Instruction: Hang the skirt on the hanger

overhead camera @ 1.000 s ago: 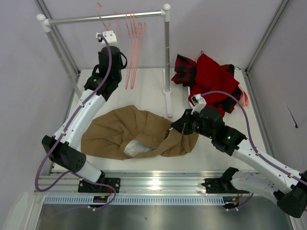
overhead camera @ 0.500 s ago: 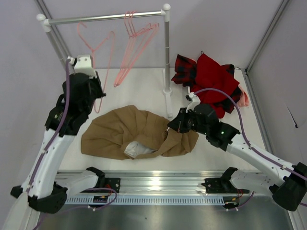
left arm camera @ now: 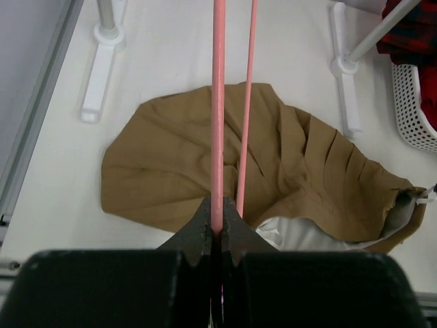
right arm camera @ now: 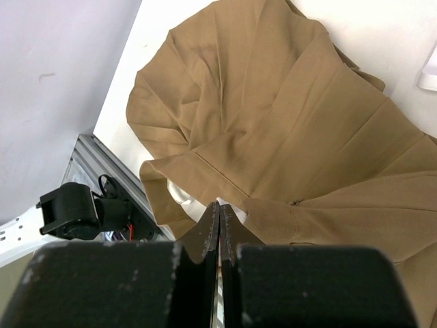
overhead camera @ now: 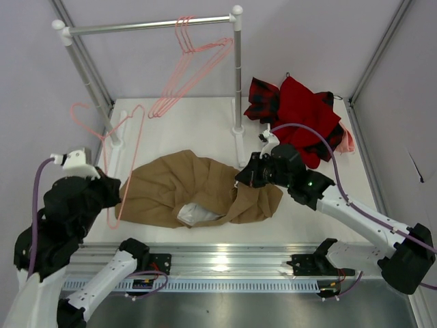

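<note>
The tan skirt (overhead camera: 181,186) lies crumpled on the white table, its pale lining (overhead camera: 194,213) showing at the near opening. It also shows in the left wrist view (left arm camera: 293,164) and the right wrist view (right arm camera: 273,116). My left gripper (overhead camera: 115,186) (left arm camera: 218,217) is shut on a bar of a pink hanger (overhead camera: 130,147) (left arm camera: 218,102). It holds the hanger off the rail, above the skirt's left end. My right gripper (overhead camera: 240,179) (right arm camera: 218,207) is shut and empty, above the skirt's right part.
A clothes rail (overhead camera: 150,26) stands at the back with several more pink hangers (overhead camera: 188,58) swinging on it. Its post feet (overhead camera: 239,147) (overhead camera: 113,154) rest on the table. A red garment and plaid cloth (overhead camera: 297,109) lie on a white basket (left arm camera: 416,102) at the back right.
My left arm has drawn back from the rail to the near left, taking one hanger with it. The other hangers swing left. My right gripper has crept slightly left above the skirt.
</note>
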